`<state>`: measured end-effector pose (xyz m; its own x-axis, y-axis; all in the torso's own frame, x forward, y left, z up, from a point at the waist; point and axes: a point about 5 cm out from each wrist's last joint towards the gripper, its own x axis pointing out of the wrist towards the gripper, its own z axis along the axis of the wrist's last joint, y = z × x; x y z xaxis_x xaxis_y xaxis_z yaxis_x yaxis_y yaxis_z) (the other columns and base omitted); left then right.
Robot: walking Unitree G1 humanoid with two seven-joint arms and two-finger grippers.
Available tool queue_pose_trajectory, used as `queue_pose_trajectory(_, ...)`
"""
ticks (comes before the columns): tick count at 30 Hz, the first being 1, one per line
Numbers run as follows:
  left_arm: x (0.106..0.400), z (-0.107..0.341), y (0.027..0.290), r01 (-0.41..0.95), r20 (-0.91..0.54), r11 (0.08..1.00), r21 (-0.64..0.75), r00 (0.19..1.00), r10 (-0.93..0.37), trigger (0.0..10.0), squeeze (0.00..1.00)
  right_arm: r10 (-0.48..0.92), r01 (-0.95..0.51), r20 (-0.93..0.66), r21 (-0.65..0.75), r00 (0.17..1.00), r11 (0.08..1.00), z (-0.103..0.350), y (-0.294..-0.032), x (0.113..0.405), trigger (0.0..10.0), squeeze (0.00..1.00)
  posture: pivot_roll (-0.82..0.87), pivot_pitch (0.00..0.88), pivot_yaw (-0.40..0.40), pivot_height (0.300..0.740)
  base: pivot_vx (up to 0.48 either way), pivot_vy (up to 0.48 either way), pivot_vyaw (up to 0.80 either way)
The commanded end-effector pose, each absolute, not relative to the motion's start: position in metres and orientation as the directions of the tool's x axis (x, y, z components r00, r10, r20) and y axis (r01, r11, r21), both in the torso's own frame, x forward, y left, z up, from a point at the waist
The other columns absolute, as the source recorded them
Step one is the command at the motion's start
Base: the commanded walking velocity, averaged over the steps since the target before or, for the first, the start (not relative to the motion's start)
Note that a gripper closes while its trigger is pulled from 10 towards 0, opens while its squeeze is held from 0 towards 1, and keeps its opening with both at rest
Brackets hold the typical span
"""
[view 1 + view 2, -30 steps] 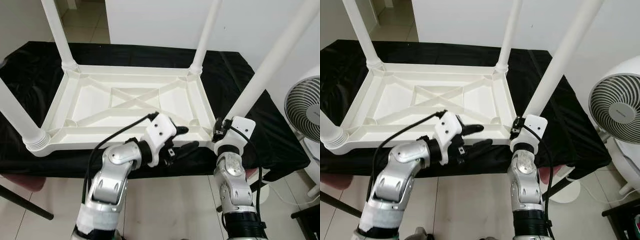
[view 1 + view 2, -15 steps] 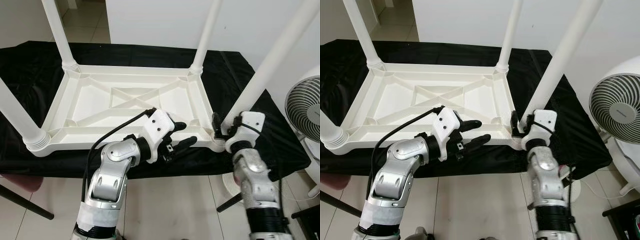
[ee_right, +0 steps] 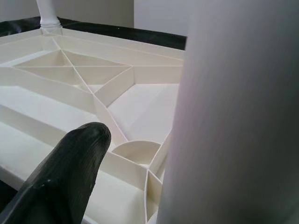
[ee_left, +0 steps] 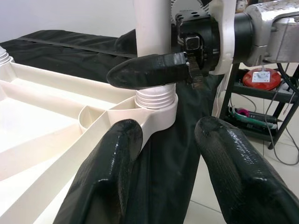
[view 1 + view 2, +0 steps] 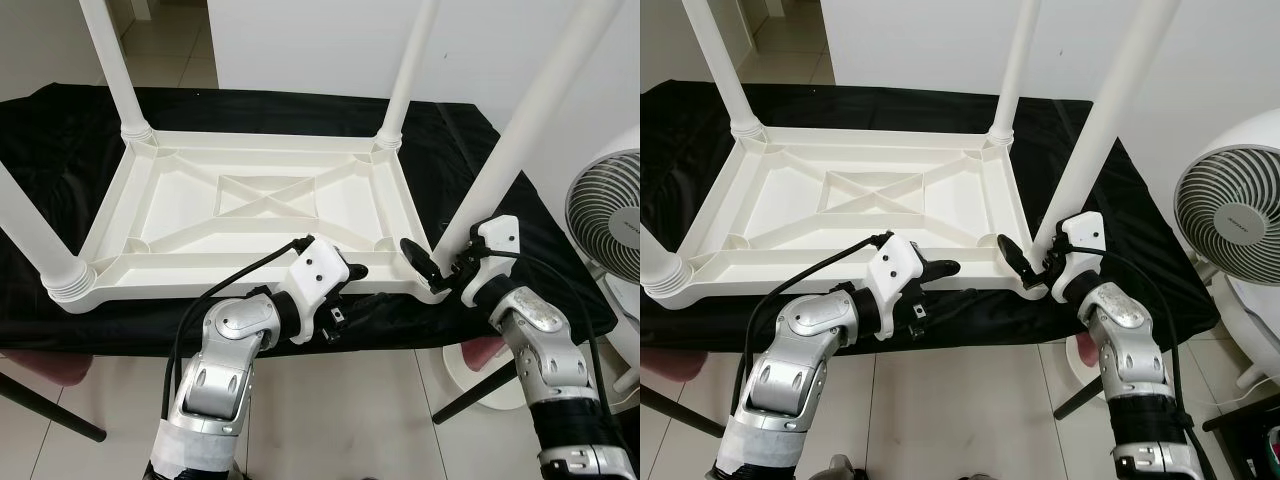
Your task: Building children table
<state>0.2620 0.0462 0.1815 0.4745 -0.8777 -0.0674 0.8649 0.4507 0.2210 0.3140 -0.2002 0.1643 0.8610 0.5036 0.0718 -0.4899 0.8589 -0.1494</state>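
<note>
Right tool (image 5: 432,272) spread around near-right leg (image 5: 505,170) base, no firm clamp visible; left tool (image 4: 166,154) open, empty beside tabletop (image 5: 180,210) rim. Advice: keep leg vertical, twist fully into socket (image 4: 156,109).

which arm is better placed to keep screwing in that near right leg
Right. The right pincer already has its fingers around the base of the near right leg at its socket. The left pincer sits open at the tabletop front rim, short of the leg, better suited to steadying.
</note>
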Motion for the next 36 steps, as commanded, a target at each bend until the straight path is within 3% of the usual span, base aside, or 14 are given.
queue_pose_trajectory(1,0.268,0.182,0.051,0.764,-0.034,0.599,0.24,0.623,-0.781,10.0,0.0,0.553,-0.539,0.046,-0.17,0.832,0.825,0.161,-0.197,0.314,10.0,0.0,0.11,0.044,-0.036,0.74,0.0,0.0,0.0)
queue_pose_trajectory(3,0.268,0.182,0.051,0.765,-0.035,0.598,0.24,0.623,-0.782,10.0,0.0,0.566,-0.552,0.037,-0.179,0.823,0.814,0.16,-0.198,0.314,10.0,0.0,0.11,0.043,-0.034,0.74,0.0,0.0,0.0)
queue_pose_trajectory(4,0.268,0.182,0.051,0.765,-0.037,0.596,0.242,0.621,-0.783,10.0,0.0,0.577,-0.564,0.027,-0.182,0.816,0.806,0.159,-0.201,0.315,4.6,0.0,0.1,0.044,-0.032,0.74,0.0,0.0,0.0)
queue_pose_trajectory(6,0.268,0.182,0.051,0.765,-0.037,0.596,0.242,0.621,-0.783,10.0,0.0,0.577,-0.564,0.027,-0.182,0.816,0.806,0.159,-0.201,0.315,4.6,0.0,0.1,0.044,-0.032,0.74,0.0,0.0,0.0)
queue_pose_trajectory(7,0.268,0.182,0.052,0.766,-0.04,0.595,0.244,0.621,-0.783,10.0,0.0,0.581,-0.569,0.019,-0.182,0.814,0.802,0.158,-0.205,0.315,0.8,0.0,0.11,0.044,-0.031,0.74,0.0,0.0,0.0)
queue_pose_trajectory(8,0.268,0.182,0.052,0.764,-0.041,0.596,0.247,0.623,-0.781,10.0,0.0,0.591,-0.581,0.007,-0.177,0.807,0.795,0.157,-0.209,0.315,0.0,0.0,0.11,0.044,-0.031,0.74,0.0,0.0,0.0)
queue_pose_trajectory(17,0.267,0.181,0.051,0.764,-0.044,0.598,0.244,0.624,-0.78,10.0,0.0,0.565,-0.56,-0.004,-0.138,0.825,0.817,0.149,-0.214,0.312,0.0,0.0,0.1,0.045,-0.033,0.74,0.0,0.0,0.0)
queue_pose_trajectory(22,0.267,0.18,0.05,0.76,-0.04,0.605,0.238,0.63,-0.776,10.0,0.0,0.388,-0.385,0.01,-0.091,0.922,0.918,0.139,-0.216,0.313,0.0,0.0,0.1,0.04,-0.04,0.74,0.0,0.0,0.0)
queue_pose_trajectory(24,0.267,0.18,0.05,0.76,-0.04,0.605,0.238,0.63,-0.776,10.0,0.0,0.388,-0.385,0.01,-0.091,0.922,0.918,0.139,-0.216,0.313,0.0,0.0,0.1,0.04,-0.04,0.74,0.0,0.0,0.0)
queue_pose_trajectory(26,0.267,0.18,0.05,0.76,-0.039,0.606,0.234,0.63,-0.776,10.0,0.0,0.268,-0.268,-0.004,-0.038,0.963,0.963,0.132,-0.213,0.313,0.0,0.0,0.09,0.033,-0.039,0.74,0.0,0.0,0.0)
queue_pose_trajectory(31,0.267,0.18,0.049,0.761,-0.038,0.606,0.233,0.63,-0.776,10.0,0.0,0.226,-0.226,-0.01,-0.013,0.974,0.974,0.13,-0.211,0.313,0.0,0.0,0.09,0.033,-0.039,0.74,0.0,0.0,0.0)
queue_pose_trajectory(33,0.267,0.178,0.048,0.765,-0.041,0.602,0.229,0.625,-0.779,10.0,0.0,0.005,-0.004,-0.03,0.039,1.0,0.999,0.126,-0.199,0.311,0.0,0.0,0.08,0.021,-0.033,0.74,0.0,0.0,0.0)
queue_pose_trajectory(36,0.267,0.178,0.049,0.766,-0.042,0.601,0.229,0.624,-0.78,10.0,0.0,-0.083,0.084,-0.032,0.03,0.996,0.996,0.124,-0.193,0.307,0.0,0.0,0.08,0.017,-0.033,0.74,0.0,0.0,0.0)
